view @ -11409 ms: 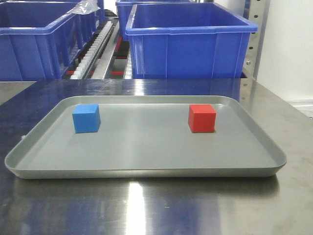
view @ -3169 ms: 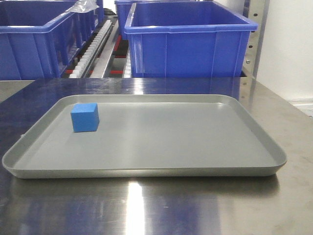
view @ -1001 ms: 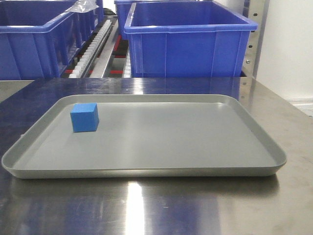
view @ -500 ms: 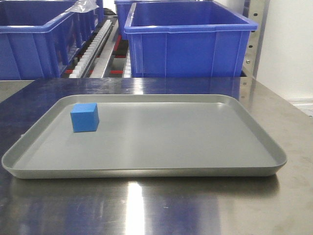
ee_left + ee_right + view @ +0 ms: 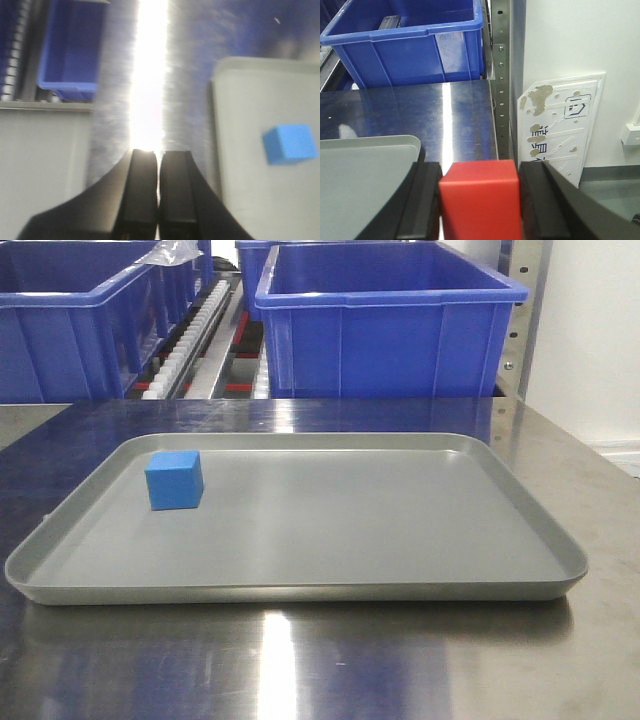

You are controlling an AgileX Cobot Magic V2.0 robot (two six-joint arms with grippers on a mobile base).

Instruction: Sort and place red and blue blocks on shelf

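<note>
While the right gripper (image 5: 480,220) points toward the perforated steel shelf upright (image 5: 501,75) & a big dark-blue plastic bin (image 5: 410,45), its two black fingers (image 5: 422,205) clamp the small bright-red cube (image 5: 479,192) from both sides, beside the corner of the shallow grey rectangular tray (image 5: 360,170). The left gripper (image 5: 158,165) hangs over the shiny steel tabletop (image 5: 112,90) just beside the tray's edge, fingers pressed together w/ nothing between them; that view is blurred.

The small light-blue cube (image 5: 174,480) sits on the tray's left-rear part, approx. where it was 11.4 s ago. Back then the red cube stood on the tray's right side; by 3.2 s ago it was gone from the tray, & little has changed since.

The front view shows neither arm nor the red cube, only tray, blue cube, bins & roller track (image 5: 190,335). Only the right wrist view shows the red cube in its grip, plus a white panel w/ peeling patches (image 5: 560,125) against the wall. The left wrist view alone shows the left fingers' state.
</note>
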